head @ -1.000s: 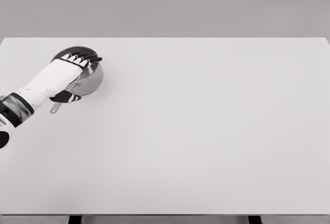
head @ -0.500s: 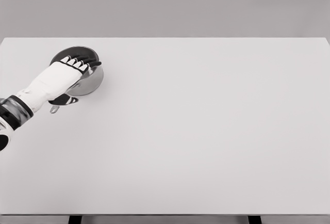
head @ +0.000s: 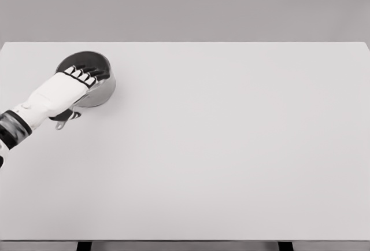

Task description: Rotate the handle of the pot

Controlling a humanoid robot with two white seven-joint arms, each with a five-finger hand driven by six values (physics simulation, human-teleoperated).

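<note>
**Left hand draped over the pot at the counter's far-left corner**

Because only the head view is available, everything here comes from that one high, forward-looking angle. The pot (head: 95,80), a small metal saucepan with a dark interior, sits near the far-left corner of the white counter (head: 231,147), well away from the middle. The left hand (head: 66,92) reaches in from the lower left and lies across the pot's near side, its fingers (head: 87,76) extended over the rim into the opening, not wrapped round anything I can see. The thumb's dark tip shows below the hand, near the handle (head: 60,125), whose end pokes out toward the lower left from under the palm. Whether the thumb presses the handle cannot be told, as the palm hides the contact. Lying flat over rim and handle together, the hand looks placed to swing the whole pot about its base instead of lifting it; that is a judgement from the pose. The right arm is out of view.
</note>
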